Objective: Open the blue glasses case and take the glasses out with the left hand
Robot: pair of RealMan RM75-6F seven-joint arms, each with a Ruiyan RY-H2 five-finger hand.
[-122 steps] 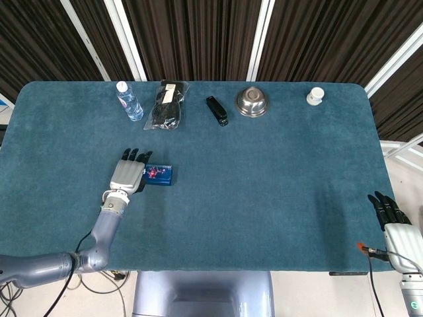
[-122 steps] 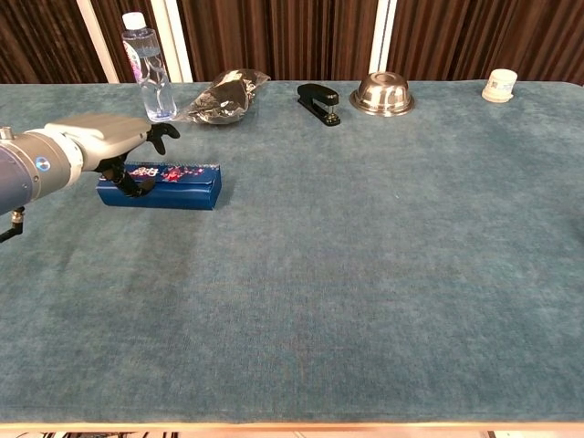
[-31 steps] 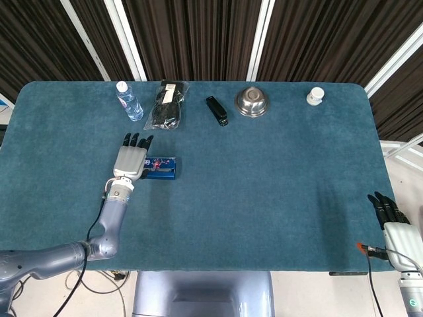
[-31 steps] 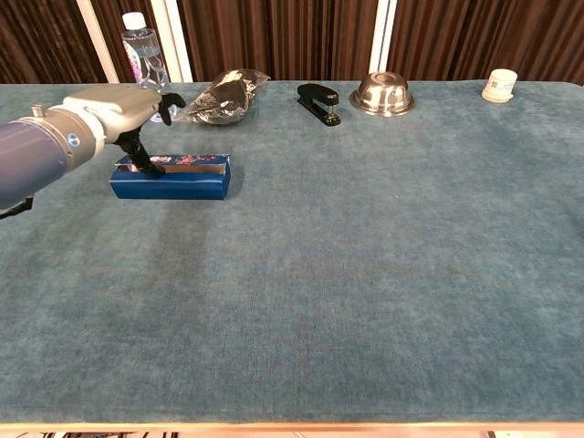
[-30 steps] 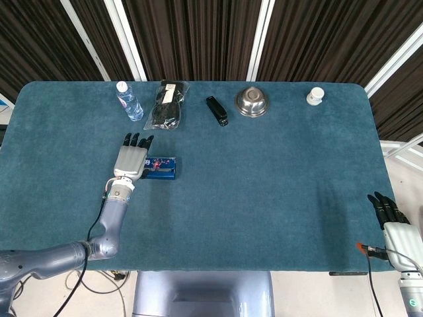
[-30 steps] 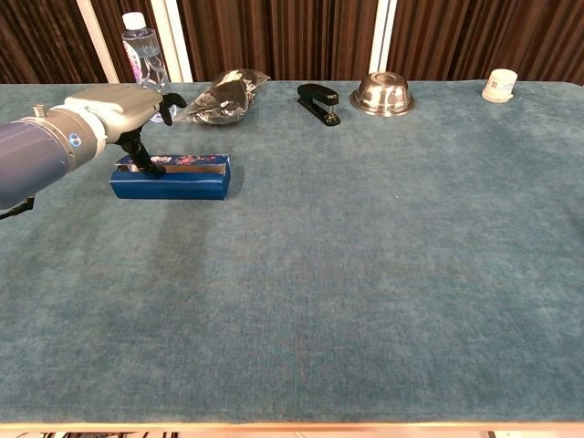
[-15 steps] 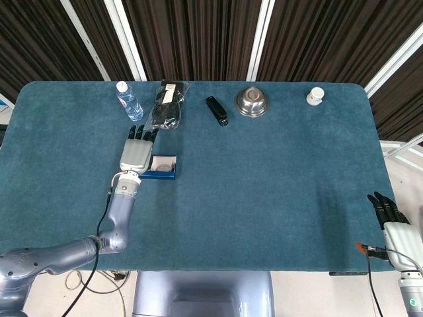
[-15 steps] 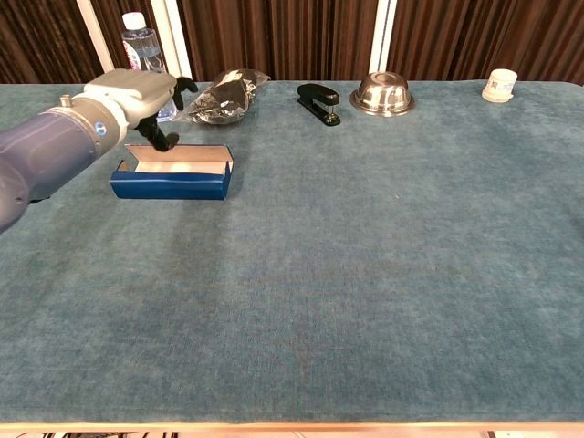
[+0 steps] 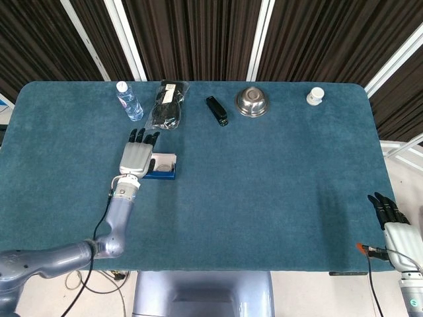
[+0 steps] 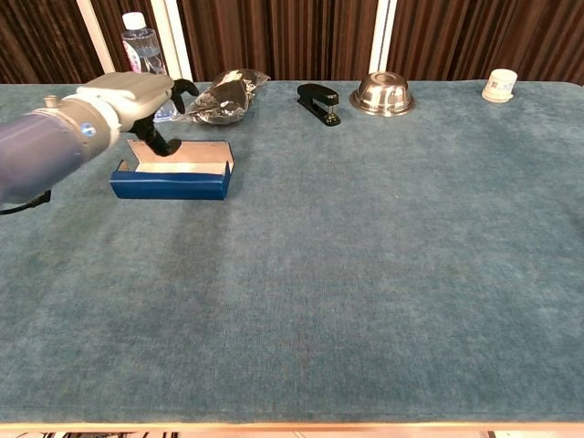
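Blue glasses case (image 10: 170, 175) lies open; we note left hand (image 10: 135, 99) above it, fingers apart, empty.

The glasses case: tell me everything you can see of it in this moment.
The glasses case is a long, box-shaped case, dark blue outside with a pale lining. It lies flat on the left part of the teal table, in front of the water bottle and the bagged dark item. Its lid is open, raised along the far side. The left robot hand is above its left end, with dark fingers reaching down at the lid; contact is unclear. In the head view something pale lies inside; whether it is the glasses I cannot tell.
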